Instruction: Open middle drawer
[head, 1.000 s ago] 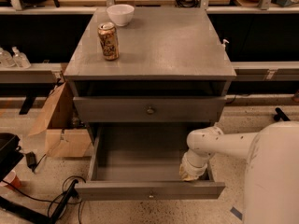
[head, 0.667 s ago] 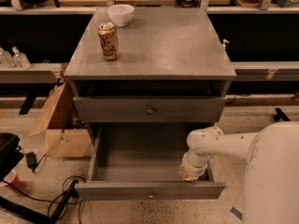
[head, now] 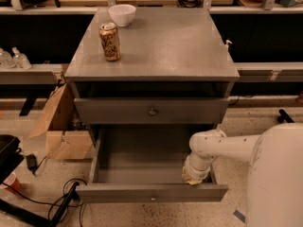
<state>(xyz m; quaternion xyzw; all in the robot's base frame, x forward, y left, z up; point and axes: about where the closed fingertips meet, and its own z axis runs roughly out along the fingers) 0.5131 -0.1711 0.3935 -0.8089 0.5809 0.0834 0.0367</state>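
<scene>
The grey cabinet (head: pixel 151 56) has a closed, taller drawer front (head: pixel 118 111) with a round knob under its top. Below it the middle drawer (head: pixel 142 152) stands pulled far out, a shallow, empty grey box. Its flat front (head: pixel 113 193) with a small centre knob (head: pixel 152 197) is nearest the camera. My white arm (head: pixel 222 145) reaches in from the right. My gripper (head: pixel 193 175) hangs down inside the drawer's front right corner, just behind the front panel. The lowest drawer is hidden under the open one.
A drink can (head: pixel 110 41) and a white bowl (head: pixel 122 14) stand on the cabinet top at the back left. A cardboard box (head: pixel 59 122) sits on the floor left of the cabinet. Cables (head: pixel 52 202) and a dark object lie at the lower left. My white base (head: pixel 279 183) fills the lower right.
</scene>
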